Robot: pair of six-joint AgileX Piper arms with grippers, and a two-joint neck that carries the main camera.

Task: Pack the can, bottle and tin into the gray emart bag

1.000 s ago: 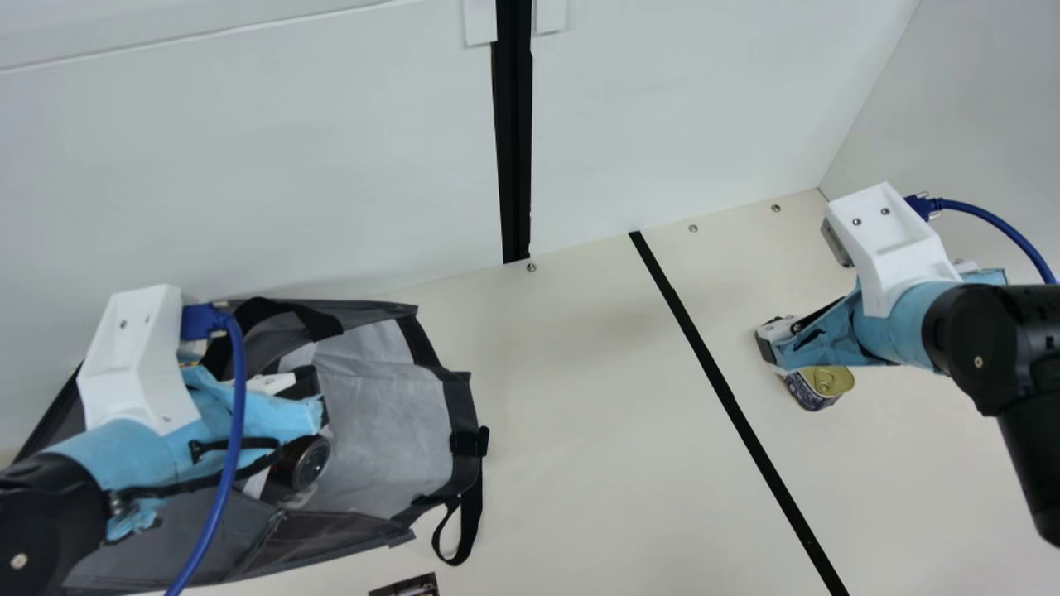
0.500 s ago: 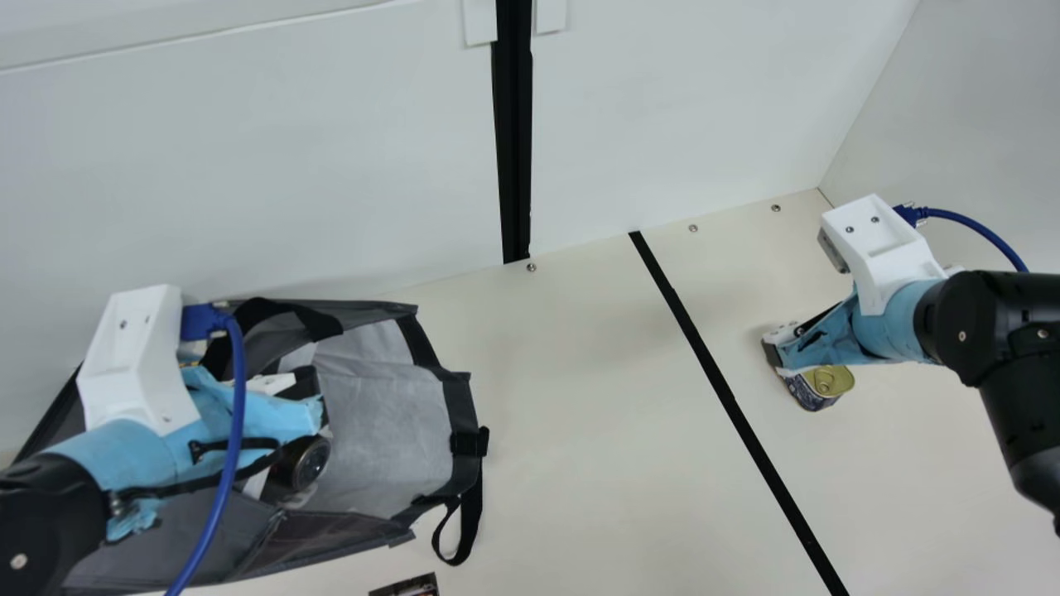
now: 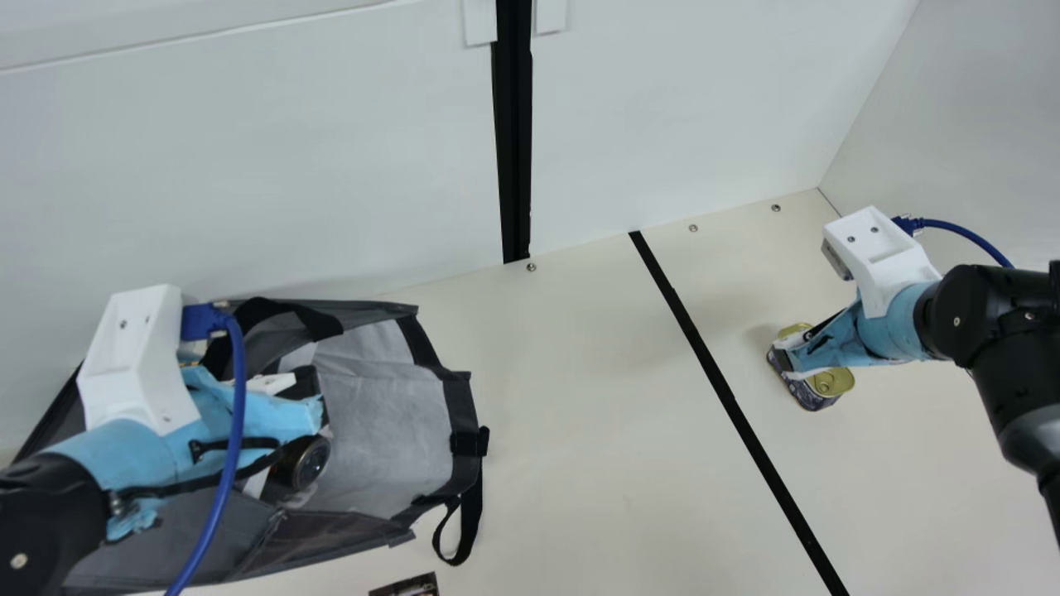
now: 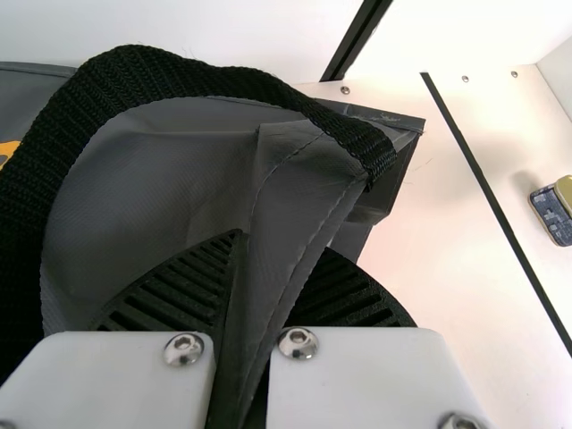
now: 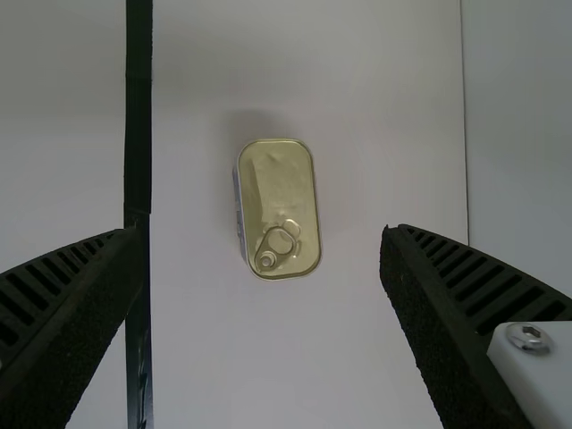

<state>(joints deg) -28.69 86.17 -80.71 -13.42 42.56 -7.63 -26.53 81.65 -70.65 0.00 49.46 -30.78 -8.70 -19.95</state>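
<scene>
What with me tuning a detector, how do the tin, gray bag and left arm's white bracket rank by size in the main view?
1. Gray bag
2. Left arm's white bracket
3. Tin, partly covered

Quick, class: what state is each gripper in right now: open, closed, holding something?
Left gripper: closed on a fold of the gray bag.
Right gripper: open over the tin, holding nothing.

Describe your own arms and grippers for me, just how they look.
The left arm and right arm are black, with light blue wrapping, a white bracket and a blue cable on each. The left gripper and right gripper have black ribbed fingers and white plates with silver screws.
</scene>
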